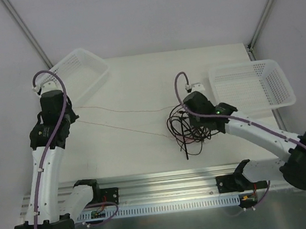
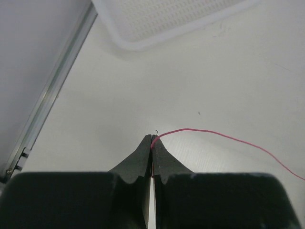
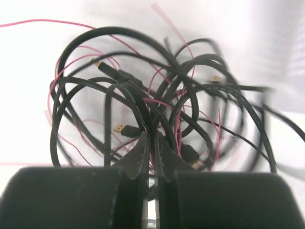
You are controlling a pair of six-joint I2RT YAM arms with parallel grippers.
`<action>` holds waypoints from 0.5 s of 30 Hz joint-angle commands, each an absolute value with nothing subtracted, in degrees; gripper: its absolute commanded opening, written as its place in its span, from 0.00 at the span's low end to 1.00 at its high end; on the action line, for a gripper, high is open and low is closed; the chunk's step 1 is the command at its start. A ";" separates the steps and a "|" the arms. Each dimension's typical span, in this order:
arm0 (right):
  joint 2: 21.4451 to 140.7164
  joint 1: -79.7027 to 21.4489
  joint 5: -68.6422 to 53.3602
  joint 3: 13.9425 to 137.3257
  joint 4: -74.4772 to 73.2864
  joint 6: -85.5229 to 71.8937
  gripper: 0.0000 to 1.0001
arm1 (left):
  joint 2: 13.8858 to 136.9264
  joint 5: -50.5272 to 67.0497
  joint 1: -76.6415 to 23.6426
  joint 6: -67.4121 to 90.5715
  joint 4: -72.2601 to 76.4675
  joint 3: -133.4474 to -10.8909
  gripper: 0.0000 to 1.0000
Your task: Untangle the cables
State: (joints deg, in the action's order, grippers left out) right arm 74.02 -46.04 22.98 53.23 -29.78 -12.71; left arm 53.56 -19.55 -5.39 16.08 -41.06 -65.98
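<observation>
Nearest to me on the left, the left gripper (image 2: 152,141) had its jaws pressed together on the end of a red wire (image 2: 228,137). The wire came out at the fingertips and ran off to the right over the bare table (image 2: 228,71). I judged that hold to be an anchor: with one end pinned out at the table's left side, the wire lay drawn out long and thin, well apart from the rest, so it could be told from the others.

From above, two fine red strands (image 1: 119,111) led from that gripper across to the bundle of cables (image 1: 188,131), which sat right of the middle. There the right gripper (image 3: 153,139) was buried in the loops, its jaws together. Black cables (image 3: 109,90) with small gold-tipped plugs and more red wire arched around and just beyond the fingertips. The wrist view was blurred, so I could not tell whether a strand was actually pinched between them.

Further back, a white mesh basket (image 1: 101,65) stood behind the left gripper and another (image 1: 248,66) behind the right.
</observation>
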 commanded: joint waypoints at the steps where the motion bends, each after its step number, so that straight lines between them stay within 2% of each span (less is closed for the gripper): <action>1: 63.47 -43.24 23.20 59.41 -32.69 -8.71 0.01 | 54.05 -24.51 -0.80 12.22 -41.40 -67.50 0.00; 8: 54.85 -41.84 21.36 63.02 -34.02 -7.73 0.01 | 54.58 -27.16 5.01 13.00 -39.21 -61.89 0.00; 13: 54.40 -41.66 16.54 59.51 -31.56 -9.31 0.01 | 54.41 -27.77 5.36 14.41 -35.87 -56.35 0.00; 15: 54.67 -41.66 10.92 56.26 -28.66 -10.54 0.02 | 55.02 -27.16 5.54 14.33 -34.11 -53.45 0.00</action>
